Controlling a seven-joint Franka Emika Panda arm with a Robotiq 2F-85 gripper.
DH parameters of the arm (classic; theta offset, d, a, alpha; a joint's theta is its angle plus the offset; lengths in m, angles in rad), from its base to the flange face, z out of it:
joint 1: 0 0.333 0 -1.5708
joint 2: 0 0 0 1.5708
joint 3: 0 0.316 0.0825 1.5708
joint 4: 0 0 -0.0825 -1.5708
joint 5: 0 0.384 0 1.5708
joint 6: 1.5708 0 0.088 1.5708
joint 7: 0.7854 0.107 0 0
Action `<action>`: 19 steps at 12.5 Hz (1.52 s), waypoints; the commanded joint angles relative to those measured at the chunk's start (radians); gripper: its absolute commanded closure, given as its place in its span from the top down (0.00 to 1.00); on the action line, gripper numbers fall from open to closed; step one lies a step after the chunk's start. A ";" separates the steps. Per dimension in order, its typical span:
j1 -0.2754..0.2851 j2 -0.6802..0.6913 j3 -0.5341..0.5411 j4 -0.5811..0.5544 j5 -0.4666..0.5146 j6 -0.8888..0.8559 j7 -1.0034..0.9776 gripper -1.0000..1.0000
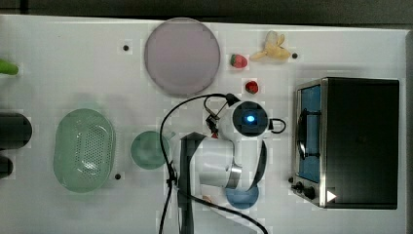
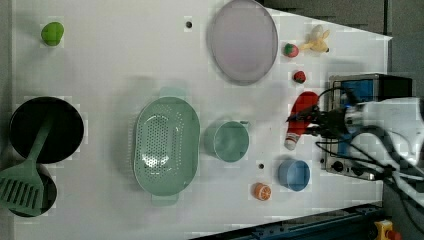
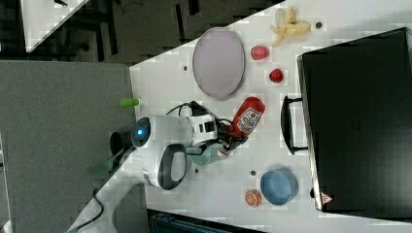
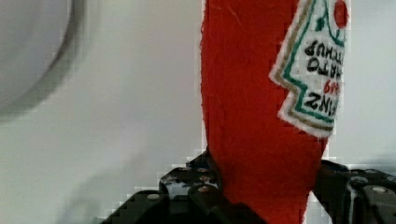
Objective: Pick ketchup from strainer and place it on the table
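My gripper (image 3: 232, 139) is clamped on the ketchup (image 3: 247, 118), one finger on each side of its lower body near the white cap, as the wrist view shows with the red felt-like bottle (image 4: 261, 121) filling the gap between my dark fingers (image 4: 187, 189). The label faces outward from my jaws in that view. In the left view the ketchup (image 2: 301, 116) runs lengthwise away from my jaws, its cap end pointing toward the blue bowl (image 2: 294, 175), and my gripper (image 2: 311, 120) holds it at mid-body. The bottle hangs above the table (image 2: 110, 65).

The strainer (image 2: 166, 145) sits well apart from my jaws, across the green cup (image 2: 227, 141), and nothing lies in it. The cup stands between the strainer and my grip, near me. Beyond the bottle's far end lie two strawberries (image 3: 276, 75), then the lilac plate (image 3: 218, 62) and a peeled banana (image 3: 290, 26). The toaster oven (image 3: 357, 121) is just beside the bottle on the side away from the strainer. A small orange slice (image 2: 261, 191) lies by the blue bowl.
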 commanded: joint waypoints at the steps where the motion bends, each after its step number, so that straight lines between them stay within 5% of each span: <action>1: 0.025 0.068 0.012 0.010 -0.045 0.075 -0.051 0.81; 3: 0.025 0.105 0.012 0.013 -0.045 0.130 -0.051 1.00; 7: 0.025 -0.005 0.018 0.063 -0.044 0.083 -0.047 1.00; 13: 0.025 -0.227 0.014 0.310 -0.044 -0.352 0.152 1.00; 19: 0.025 -0.260 0.022 0.639 -0.051 -0.818 0.282 1.00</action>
